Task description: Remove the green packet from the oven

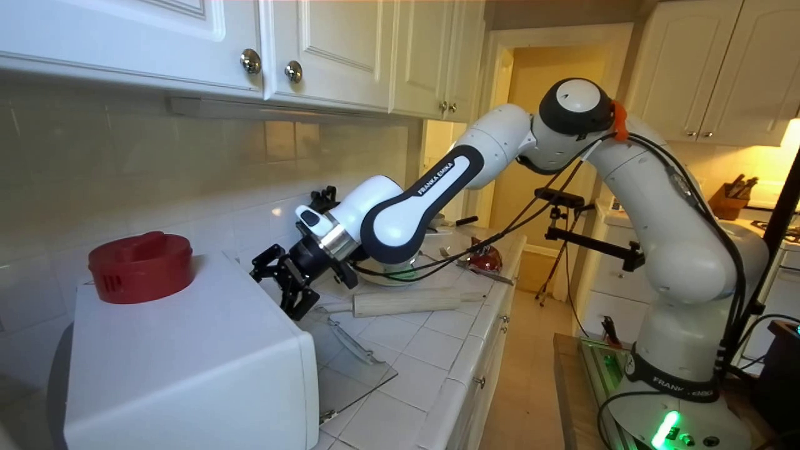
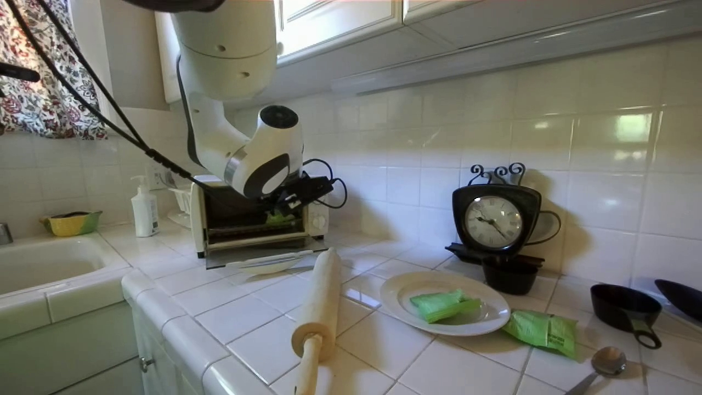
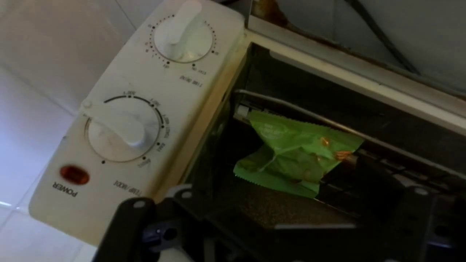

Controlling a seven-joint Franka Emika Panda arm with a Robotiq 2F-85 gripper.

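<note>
Wrist view gives us the green packet (image 3: 293, 156) inside the oven (image 1: 194, 356), near the dial panel (image 3: 178, 94). Our pincer (image 1: 275, 291) is spread apart at the oven front. In an exterior view that packet is hidden; we get the red container (image 1: 140, 272) on top. In an exterior view: second packet (image 2: 444, 305) on the plate (image 2: 394, 299), third packet (image 2: 543, 332) just right of it on the counter (image 2: 455, 363).

White cabinets (image 1: 337, 44) above a tiled wall (image 2: 609, 189), floral curtain (image 2: 41, 99)

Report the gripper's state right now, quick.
Gripper: open, holding nothing; the green packet lies inside the oven.
</note>
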